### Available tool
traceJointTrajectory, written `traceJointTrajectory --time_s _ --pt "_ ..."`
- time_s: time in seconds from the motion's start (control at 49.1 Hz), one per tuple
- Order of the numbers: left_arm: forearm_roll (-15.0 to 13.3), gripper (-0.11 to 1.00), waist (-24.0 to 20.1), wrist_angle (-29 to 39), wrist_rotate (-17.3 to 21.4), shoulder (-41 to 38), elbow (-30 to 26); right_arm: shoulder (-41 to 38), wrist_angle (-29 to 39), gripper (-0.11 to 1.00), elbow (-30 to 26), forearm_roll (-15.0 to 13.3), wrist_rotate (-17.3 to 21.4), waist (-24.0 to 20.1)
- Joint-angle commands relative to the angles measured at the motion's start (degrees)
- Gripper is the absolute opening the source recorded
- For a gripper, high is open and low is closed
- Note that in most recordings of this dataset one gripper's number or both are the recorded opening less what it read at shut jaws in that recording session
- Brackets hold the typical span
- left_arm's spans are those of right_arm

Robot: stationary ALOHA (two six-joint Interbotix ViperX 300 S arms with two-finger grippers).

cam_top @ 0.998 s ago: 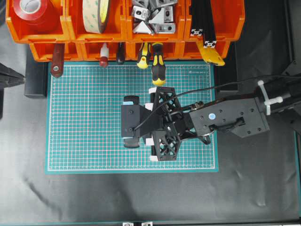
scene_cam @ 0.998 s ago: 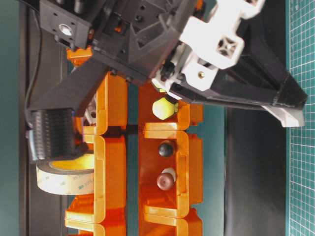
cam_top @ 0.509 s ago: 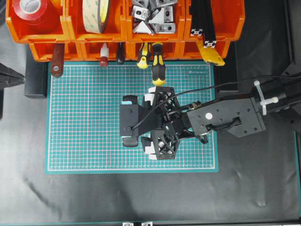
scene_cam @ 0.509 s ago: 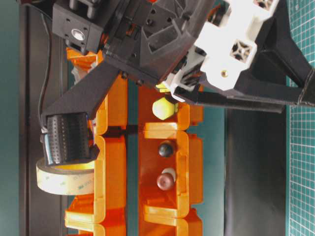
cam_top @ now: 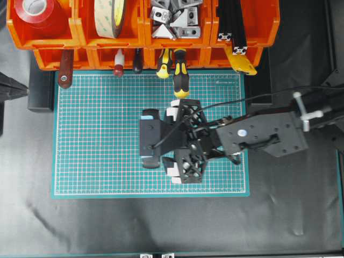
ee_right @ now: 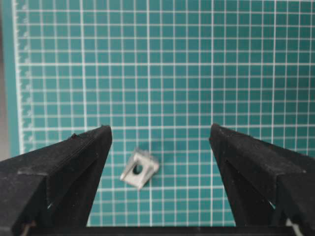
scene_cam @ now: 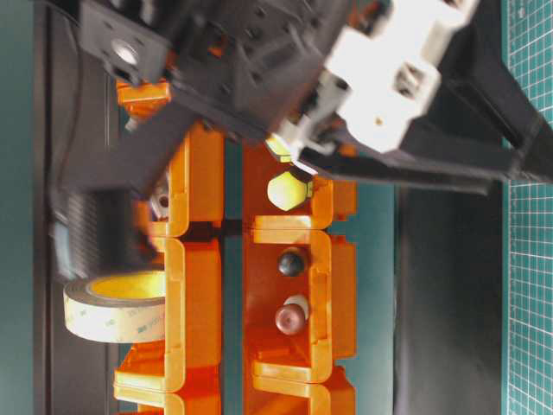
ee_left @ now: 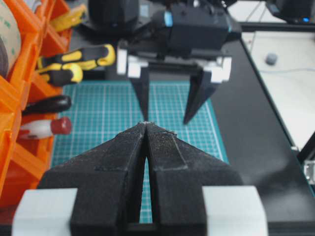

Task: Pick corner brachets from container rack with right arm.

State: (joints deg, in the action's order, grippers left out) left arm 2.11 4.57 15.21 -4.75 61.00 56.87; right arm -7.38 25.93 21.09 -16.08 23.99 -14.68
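Observation:
The orange container rack point(cam_top: 80, 35) runs along the table's far edge. One of its upper bins holds a pile of silver corner brachets point(cam_top: 174, 19). A single corner brachet point(ee_right: 139, 168) lies loose on the green mat point(ee_right: 197, 59). My right gripper point(ee_right: 158, 135) hangs open above it, with a finger on either side and neither touching it. From overhead the right gripper point(cam_top: 181, 141) is over the middle of the mat and hides that piece. My left gripper point(ee_left: 146, 125) is shut on nothing, at the table's left edge point(cam_top: 19, 90).
Red tape point(cam_top: 35, 11) and a wide tape roll point(cam_top: 110, 16) fill the rack's other upper bins, next to black profile bars point(cam_top: 231, 24). Screwdriver handles point(cam_top: 180, 75) stick out of the lower tier over the mat's far edge. Black cloth surrounds the mat.
My right gripper has come down closer to the mat and its jaws have spread wide. The left arm has stayed put.

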Motion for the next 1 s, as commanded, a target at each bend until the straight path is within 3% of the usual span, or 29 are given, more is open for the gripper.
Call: traceJointTrajectory --time_s 0.0,0.387,0.774,0.977 --pt "0.2 0.0 0.1 1.1 0.1 0.3 -1.0 4.8 -0.4 0.78 0.7 -0.1 0.1 -0.8" --pt "0.2 0.0 0.2 3.0 -0.2 2.1 -0.8 21.2 -1.8 0.77 7.0 -0.1 0.1 -1.1" --pt "0.2 0.0 0.1 2.9 -0.4 2.8 -0.3 33.8 -11.6 0.77 15.3 -0.1 0.0 -1.2" --pt "0.2 0.0 0.1 2.9 -0.7 3.8 -0.1 40.6 -12.1 0.77 19.0 -0.2 0.0 -1.1"
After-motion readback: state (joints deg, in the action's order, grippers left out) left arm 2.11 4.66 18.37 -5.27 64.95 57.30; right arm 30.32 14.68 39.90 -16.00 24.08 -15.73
